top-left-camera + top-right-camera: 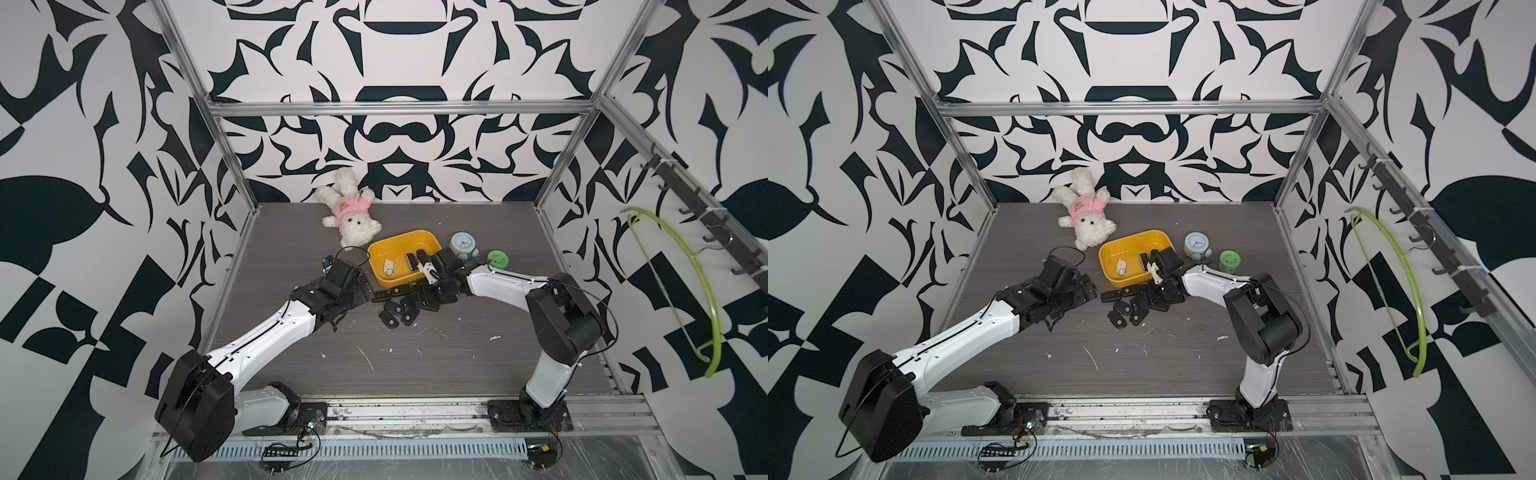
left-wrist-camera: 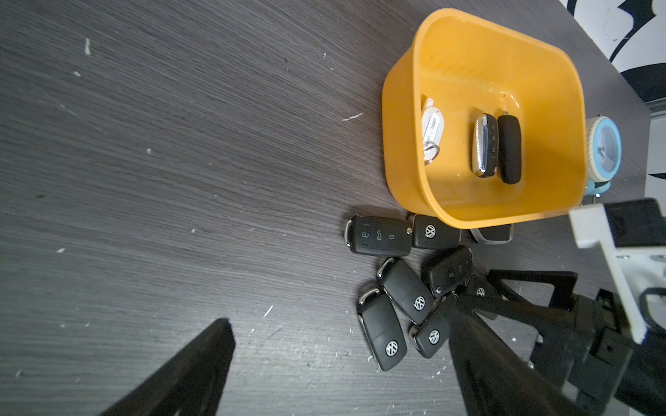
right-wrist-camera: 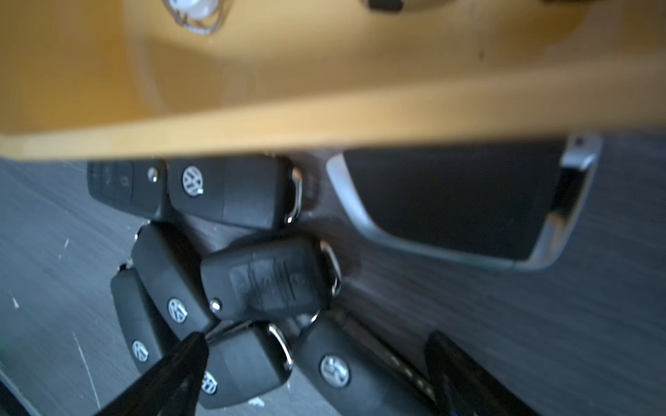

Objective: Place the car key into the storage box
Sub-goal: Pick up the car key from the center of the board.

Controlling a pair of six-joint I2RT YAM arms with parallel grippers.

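Hanging with its fingers spread wide, the right pincer points down into a heap of black car keys on the bench. Whether a fingertip touches a key cannot be told. Just beyond the heap from this pincer stands the storage box, its near wall against the closest keys. A larger silver-edged fob lies partly under the box's rim. Inside the box lie two dark fobs side by side and a white tag on a ring. The left pincer, also spread wide and gripping nothing, hangs higher, across the heap from the right one, with one finger over the heap's edge. Past the box and off to the right pincer's right stand a small blue alarm clock and a green round object. Well apart, toward the back wall, lies a white plush toy.
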